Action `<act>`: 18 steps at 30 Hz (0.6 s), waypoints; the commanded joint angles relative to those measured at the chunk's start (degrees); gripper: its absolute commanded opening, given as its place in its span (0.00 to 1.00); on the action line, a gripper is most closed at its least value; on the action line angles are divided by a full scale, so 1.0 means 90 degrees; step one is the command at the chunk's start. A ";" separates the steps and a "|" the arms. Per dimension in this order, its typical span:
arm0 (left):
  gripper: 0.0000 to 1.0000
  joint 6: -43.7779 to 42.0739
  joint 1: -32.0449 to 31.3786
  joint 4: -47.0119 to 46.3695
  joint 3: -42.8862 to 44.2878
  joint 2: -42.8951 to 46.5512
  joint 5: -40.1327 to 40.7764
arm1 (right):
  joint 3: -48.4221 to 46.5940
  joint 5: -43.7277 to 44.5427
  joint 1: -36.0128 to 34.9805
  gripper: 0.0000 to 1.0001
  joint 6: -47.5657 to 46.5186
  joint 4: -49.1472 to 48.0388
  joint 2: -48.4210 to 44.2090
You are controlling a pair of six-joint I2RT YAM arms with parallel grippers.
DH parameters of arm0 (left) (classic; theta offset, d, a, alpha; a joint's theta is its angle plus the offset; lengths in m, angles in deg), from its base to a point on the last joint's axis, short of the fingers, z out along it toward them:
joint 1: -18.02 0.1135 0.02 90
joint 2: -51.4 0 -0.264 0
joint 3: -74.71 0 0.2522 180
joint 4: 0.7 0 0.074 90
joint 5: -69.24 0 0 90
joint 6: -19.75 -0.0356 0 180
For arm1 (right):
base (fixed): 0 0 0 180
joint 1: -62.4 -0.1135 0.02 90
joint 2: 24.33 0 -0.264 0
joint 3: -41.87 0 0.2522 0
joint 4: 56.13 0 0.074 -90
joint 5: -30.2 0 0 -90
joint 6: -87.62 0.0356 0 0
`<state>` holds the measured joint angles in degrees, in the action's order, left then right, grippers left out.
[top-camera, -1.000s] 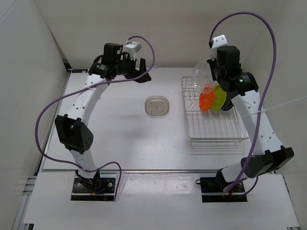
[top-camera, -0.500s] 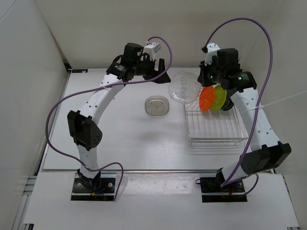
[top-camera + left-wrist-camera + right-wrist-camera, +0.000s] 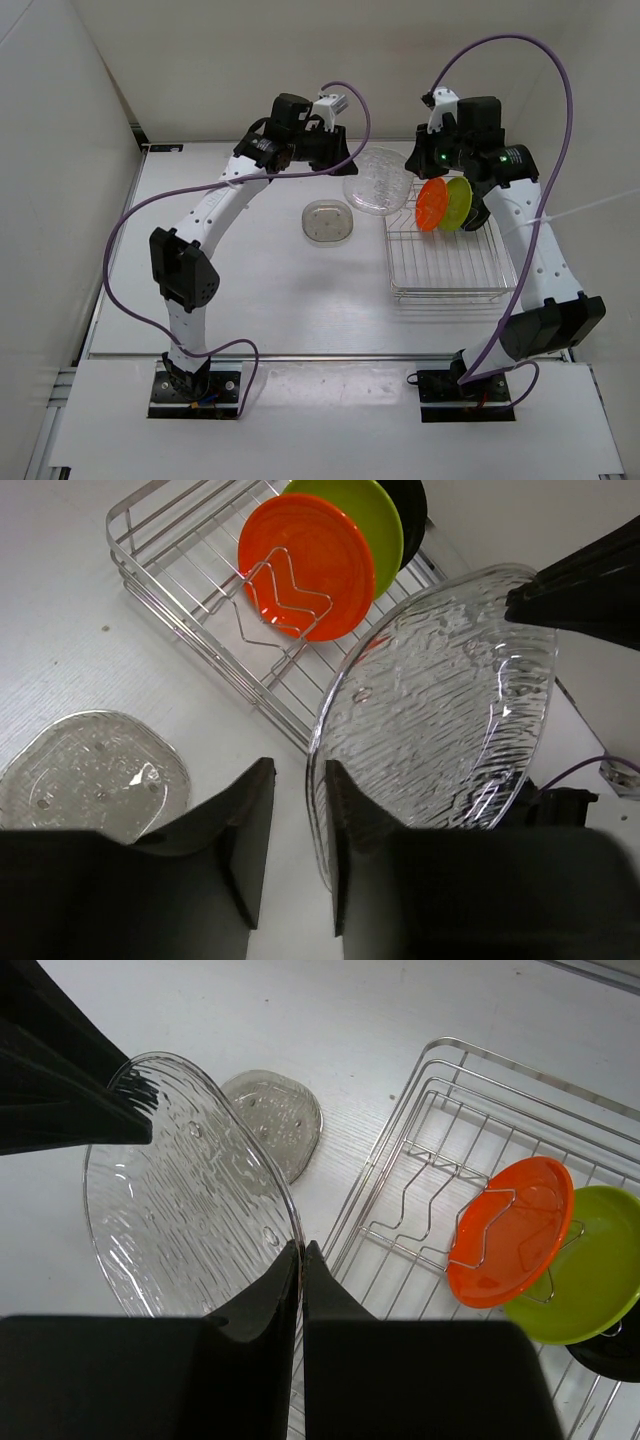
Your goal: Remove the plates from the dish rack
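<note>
the dish rack [image 3: 445, 268] sits on the right half of the surface [image 3: 250, 300]. at its far end three plates stand on edge in an overlapping row: the leftmost plate [image 3: 305, 550], the middle plate [image 3: 378, 515] to its right, and the rightmost plate [image 3: 412, 500]. the fourth plate [image 3: 375, 182] hangs above the surface, just left of the rack's far left corner. the right pincer [image 3: 301, 1260] clamps its right rim, and its left rim lies between the left pincer's [image 3: 298, 790] fingers. a small dish [image 3: 328, 221] lies flat on the surface, left of the rack.
</note>
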<state>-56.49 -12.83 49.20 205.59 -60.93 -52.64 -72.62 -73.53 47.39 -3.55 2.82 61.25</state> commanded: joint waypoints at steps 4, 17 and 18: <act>0.25 -0.0035 -0.0019 -0.0070 0.0287 0.0138 0.0271 | -0.0156 -0.0144 0.0017 0.00 0.0110 -0.0050 0.0003; 0.11 -0.0103 -0.0001 -0.0012 -0.0522 0.0538 0.0973 | -0.0087 -0.0144 0.0017 1.00 0.0052 -0.0050 0.0061; 0.11 -0.0103 0.0068 -0.0012 -0.0765 0.0625 0.1032 | -0.0087 0.0069 0.0017 1.00 0.0052 -0.0050 0.0061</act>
<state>-56.92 -13.22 48.54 202.23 -59.88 -46.68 -72.62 -74.02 47.39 -2.83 2.97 61.45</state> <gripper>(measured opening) 0.131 0.975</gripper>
